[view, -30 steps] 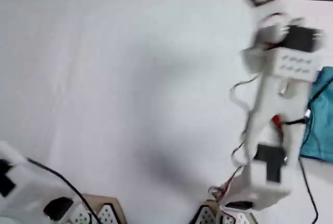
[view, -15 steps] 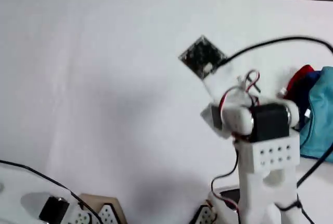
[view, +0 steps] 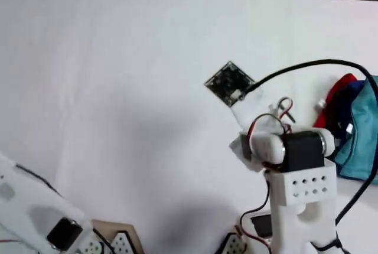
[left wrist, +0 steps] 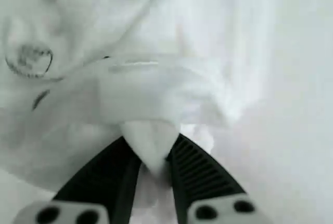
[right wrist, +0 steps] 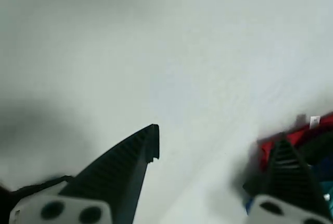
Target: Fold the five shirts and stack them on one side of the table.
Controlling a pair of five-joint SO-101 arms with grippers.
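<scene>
Broadly, the wide white desk [view: 118, 59] carries the finished work at its right edge: a pile of folded teal, blue and red shirts [view: 360, 130]. The shirt in hand is a crumpled white cotton shirt [left wrist: 151, 88], bunched beneath the left arm, with a round grey mark on one rumpled part.

The left claw [left wrist: 152, 146] is clamped on a narrow ridge of that white shirt, and only a thin peak of cloth sits between its black fingers. The right claw [right wrist: 217, 135] gapes wide with nothing in it. It hangs low over bare desk, one tip just beside the edge of the red shirt [right wrist: 283, 139] in the pile.

The step looks like spreading the white garment before any fold is made. To do it well, the left arm should lift gently, because so small a pinch could slip if the cloth drags on the desk. The bundle wants carrying toward the open middle, where there is room to lay it flat.

The right claw would do best to swing away from the pile first, so that it does not catch the red shirt and spoil the stack. Then it can take a second hem or shoulder, well apart from the left grip, and draw the cloth taut.

White fabric on a white desk hides its edges, so seams and the round mark are the safer guides.
</scene>
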